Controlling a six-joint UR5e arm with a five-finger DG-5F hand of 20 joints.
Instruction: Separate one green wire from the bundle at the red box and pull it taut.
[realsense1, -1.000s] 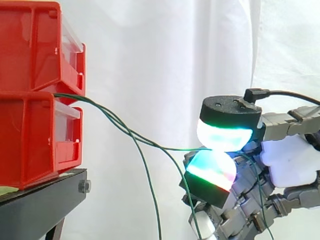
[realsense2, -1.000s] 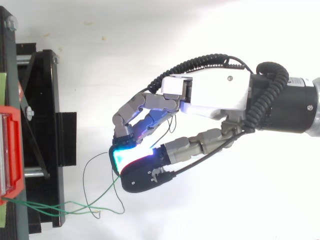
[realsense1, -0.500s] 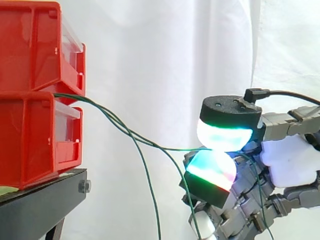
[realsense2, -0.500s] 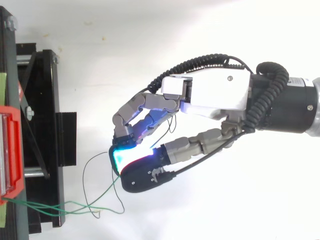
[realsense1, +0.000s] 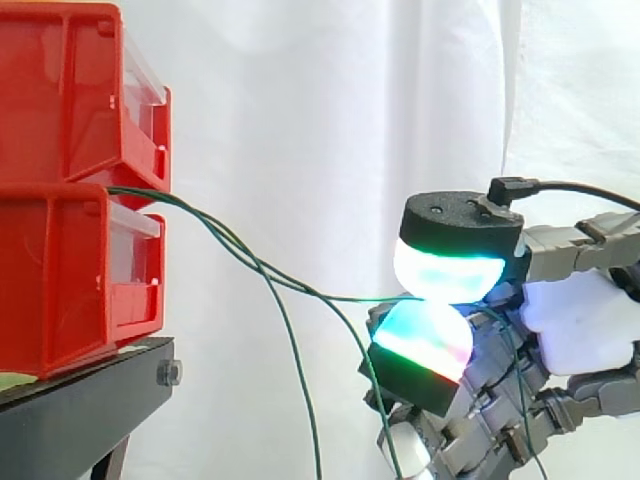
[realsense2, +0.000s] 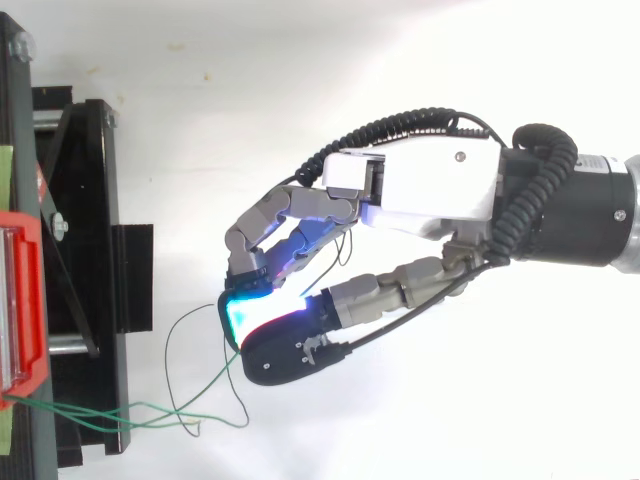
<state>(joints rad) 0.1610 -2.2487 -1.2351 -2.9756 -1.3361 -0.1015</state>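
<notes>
- Hand (realsense2: 420, 190) pinches one green wire (realsense1: 370, 298) between its glowing pads (realsense1: 448, 275).
- Pull best runs straight away from red box (realsense1: 60, 270), grip firm, until slack goes.

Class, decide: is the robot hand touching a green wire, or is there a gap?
Touching. The side view shows one green wire running in between two glowing pads of the hand, pinched there.

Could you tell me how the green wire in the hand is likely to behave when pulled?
The green wire is probably floppy: it sags between the red box and the hand. Thin, it may slip between the rounded pads. It runs beside other strands, so they might drag along.
</notes>
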